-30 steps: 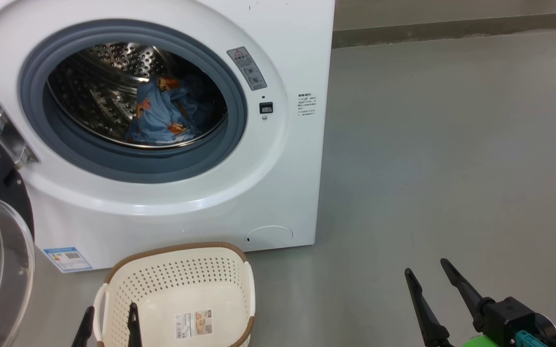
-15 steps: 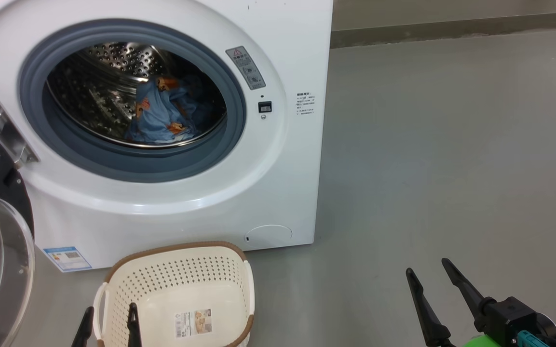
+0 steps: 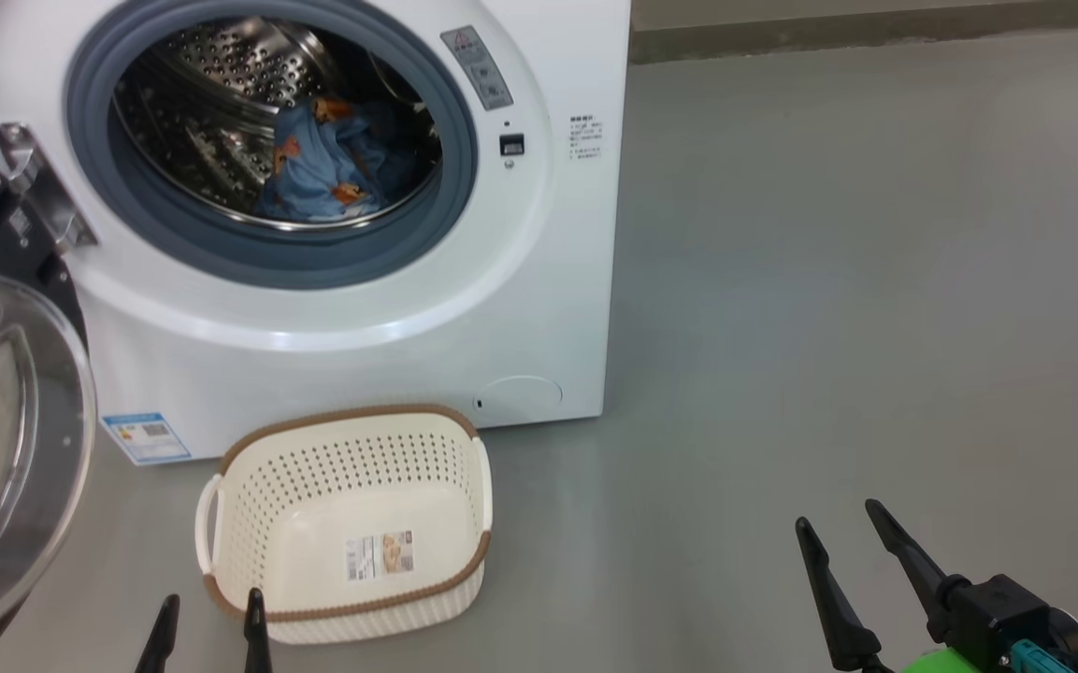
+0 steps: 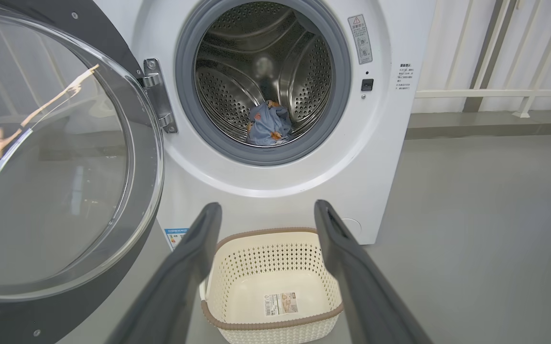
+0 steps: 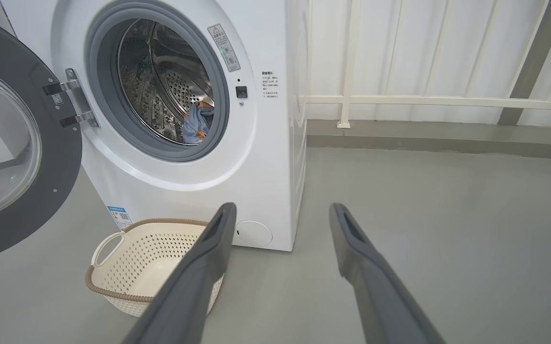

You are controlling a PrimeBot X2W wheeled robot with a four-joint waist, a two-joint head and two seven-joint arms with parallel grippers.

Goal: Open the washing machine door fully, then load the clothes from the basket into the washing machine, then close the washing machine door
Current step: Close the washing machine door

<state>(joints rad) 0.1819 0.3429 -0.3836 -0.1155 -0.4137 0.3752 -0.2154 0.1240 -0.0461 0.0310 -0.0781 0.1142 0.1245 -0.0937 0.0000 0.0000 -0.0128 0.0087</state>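
The white washing machine (image 3: 464, 318) stands with its door (image 3: 6, 439) swung wide open to the left, glass bowl facing me. Light blue printed clothes (image 3: 328, 168) lie inside the steel drum, also seen as clothes (image 4: 268, 126) and clothes (image 5: 196, 125). The cream basket (image 3: 239, 486) sits on the floor before the machine with just a label sticker in its bottom. My left gripper (image 3: 207, 608) is open, its tips just short of the basket's near rim. My right gripper (image 3: 842, 528) is open over bare floor, well right of the machine. Each wrist view shows its own gripper (image 4: 265, 210) (image 5: 282, 210) with fingers spread and nothing between.
Grey floor (image 3: 875, 280) stretches wide to the right of the machine. A white railing (image 5: 423, 100) and a low grey ledge (image 5: 447, 136) run along the back wall. The open door (image 4: 55, 157) takes up the space left of the basket.
The whole head view has shifted: the machine and basket now sit higher in the picture and more floor shows in front. Both grippers stay open where they were in the picture.
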